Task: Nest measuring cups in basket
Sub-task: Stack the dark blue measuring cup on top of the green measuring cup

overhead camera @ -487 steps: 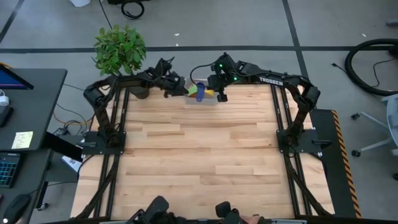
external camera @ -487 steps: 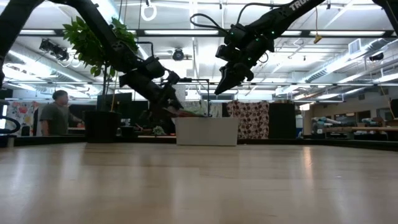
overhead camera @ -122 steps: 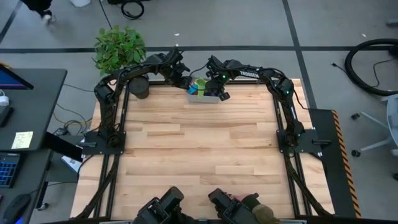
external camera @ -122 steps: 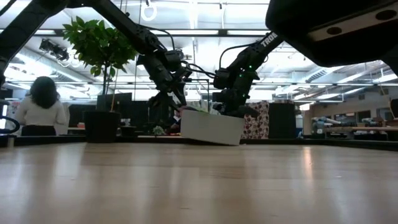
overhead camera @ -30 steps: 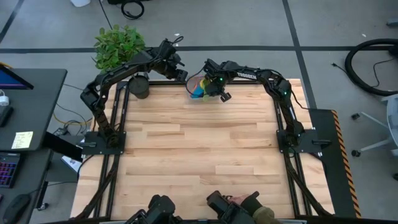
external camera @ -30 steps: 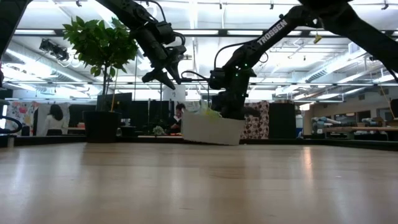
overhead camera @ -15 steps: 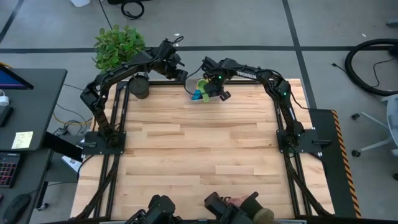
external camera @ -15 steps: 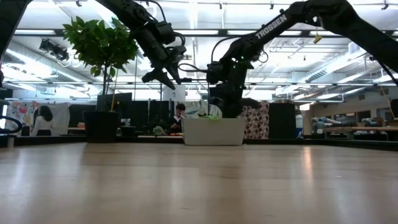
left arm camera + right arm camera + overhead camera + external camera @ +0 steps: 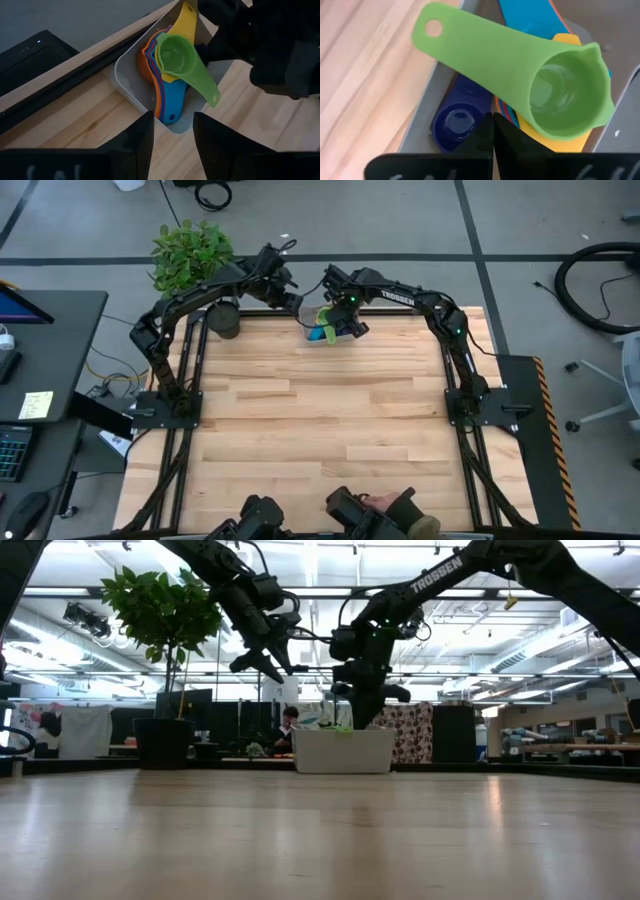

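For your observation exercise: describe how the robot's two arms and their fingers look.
Both arms are dark, jointed and slender. The right arm carries white lettering and a small green light; thin black cables loop near the wrists. The left gripper has flat, dark, blocky fingers.

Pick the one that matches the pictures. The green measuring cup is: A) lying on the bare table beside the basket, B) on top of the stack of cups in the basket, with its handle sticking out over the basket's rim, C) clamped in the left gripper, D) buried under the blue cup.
B: the green measuring cup sits topmost on the other measuring cups in the basket, its handle reaching past the rim.
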`<action>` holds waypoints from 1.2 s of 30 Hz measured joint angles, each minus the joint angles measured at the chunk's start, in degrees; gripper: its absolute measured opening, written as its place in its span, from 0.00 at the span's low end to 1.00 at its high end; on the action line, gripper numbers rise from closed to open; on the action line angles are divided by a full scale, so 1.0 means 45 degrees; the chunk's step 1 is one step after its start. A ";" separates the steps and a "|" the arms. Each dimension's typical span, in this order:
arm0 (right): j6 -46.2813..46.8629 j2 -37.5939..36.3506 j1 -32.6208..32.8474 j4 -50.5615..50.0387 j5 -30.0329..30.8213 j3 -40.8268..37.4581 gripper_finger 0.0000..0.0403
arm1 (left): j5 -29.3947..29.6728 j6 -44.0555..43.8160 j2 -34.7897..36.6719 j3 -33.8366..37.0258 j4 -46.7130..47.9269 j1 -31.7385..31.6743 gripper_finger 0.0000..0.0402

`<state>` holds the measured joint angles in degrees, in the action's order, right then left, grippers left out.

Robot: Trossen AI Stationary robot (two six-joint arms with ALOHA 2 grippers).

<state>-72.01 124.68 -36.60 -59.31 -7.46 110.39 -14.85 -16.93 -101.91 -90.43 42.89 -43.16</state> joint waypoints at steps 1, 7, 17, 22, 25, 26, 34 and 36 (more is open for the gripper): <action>0.0130 0.0000 0.0000 0.0061 0.0047 -0.0002 0.02 | 0.0000 0.0005 0.0000 0.0000 -0.0005 0.0000 0.35; 0.1061 0.0000 -0.0102 0.0292 0.0878 0.0000 0.03 | 0.0000 -0.0007 0.0000 0.0000 0.0002 0.0005 0.35; 0.1782 -0.0005 -0.0523 0.0402 0.0223 0.0000 0.07 | 0.0000 -0.0083 -0.0010 0.0000 0.0066 0.0005 0.35; 0.2705 -0.0010 -0.0813 0.0427 0.0183 0.0000 0.14 | -0.0003 0.0008 0.0042 0.0000 0.0357 0.0001 0.35; 0.3635 -0.0010 -0.0848 0.0605 0.0407 0.0000 0.20 | -0.0189 0.0235 0.0143 0.0005 0.0376 -0.0073 0.35; 0.3812 -0.0010 -0.0838 0.0600 0.0422 0.0000 0.22 | -0.0216 0.0328 0.0202 0.0003 0.0364 -0.0094 0.35; 0.4979 -0.0015 -0.0699 0.0373 0.0550 0.0000 0.28 | -0.0311 0.1988 0.0687 0.0004 0.0442 -0.0157 0.35; 0.5423 -0.0015 -0.0670 0.0088 0.0327 0.0000 0.28 | -0.0294 0.2336 0.0743 0.0000 0.0444 -0.0201 0.35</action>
<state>-47.60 124.62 -39.62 -58.92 -5.99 110.39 -16.17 -6.42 -98.56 -90.43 44.89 -44.06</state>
